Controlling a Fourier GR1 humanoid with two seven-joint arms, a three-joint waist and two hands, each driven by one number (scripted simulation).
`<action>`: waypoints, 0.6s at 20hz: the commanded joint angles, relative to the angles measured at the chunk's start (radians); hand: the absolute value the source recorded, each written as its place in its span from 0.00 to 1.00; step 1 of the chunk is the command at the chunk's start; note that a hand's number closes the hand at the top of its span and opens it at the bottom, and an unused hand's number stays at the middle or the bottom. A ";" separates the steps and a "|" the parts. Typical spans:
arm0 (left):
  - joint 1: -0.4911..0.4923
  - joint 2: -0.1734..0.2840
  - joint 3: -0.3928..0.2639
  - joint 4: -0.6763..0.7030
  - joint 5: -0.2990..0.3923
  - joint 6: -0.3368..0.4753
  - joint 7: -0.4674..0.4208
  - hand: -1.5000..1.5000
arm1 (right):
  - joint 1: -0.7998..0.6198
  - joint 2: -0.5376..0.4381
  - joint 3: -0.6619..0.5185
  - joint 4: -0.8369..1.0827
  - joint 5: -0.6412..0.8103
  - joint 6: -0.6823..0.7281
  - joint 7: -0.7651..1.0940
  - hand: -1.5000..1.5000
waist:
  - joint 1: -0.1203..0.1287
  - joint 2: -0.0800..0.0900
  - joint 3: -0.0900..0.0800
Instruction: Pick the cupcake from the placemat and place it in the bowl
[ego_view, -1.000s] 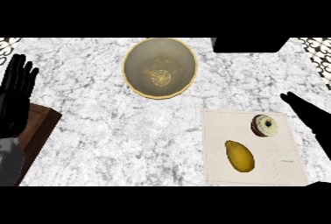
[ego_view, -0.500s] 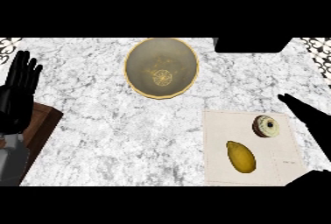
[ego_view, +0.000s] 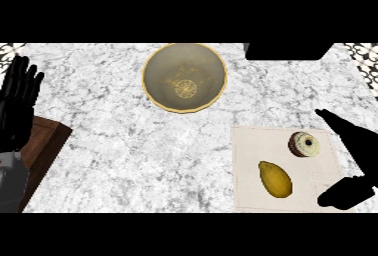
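A small cupcake (ego_view: 303, 144) with pale frosting and a dark wrapper sits on the upper right part of a beige placemat (ego_view: 255, 145). A gold-rimmed grey bowl (ego_view: 184, 76) stands at the counter's far middle, with nothing in it. My right hand (ego_view: 354, 142) is open just right of the cupcake, fingers straight and pointing up-left, thumb low near the mat's lower right corner. It is apart from the cupcake. My left hand (ego_view: 18, 102) rests open at the left edge, fingers up.
A yellow lemon-like fruit (ego_view: 275, 179) lies on the placemat below and left of the cupcake. A dark wooden board (ego_view: 46, 142) juts in at the left edge under my left forearm. A black block (ego_view: 286, 50) sits at the far right of the counter.
My right hand has moved left and down toward the cupcake, now overlapping the placemat's right edge. My left hand shifted slightly up.
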 joint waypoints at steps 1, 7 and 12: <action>0.008 -0.028 0.001 -0.019 -0.018 -0.003 0.008 0.50 | 0.014 0.088 -0.009 0.053 0.096 0.027 -0.030 0.00 | 0.000 0.000 0.000; 0.004 -0.024 0.033 0.013 -0.016 -0.038 0.008 0.50 | 0.042 0.148 -0.046 0.214 0.201 0.005 -0.245 0.00 | 0.000 0.000 0.000; 0.003 -0.036 0.034 -0.007 -0.052 -0.030 0.023 0.50 | 0.064 0.201 -0.077 0.221 0.254 0.018 -0.326 0.00 | -0.001 0.000 0.000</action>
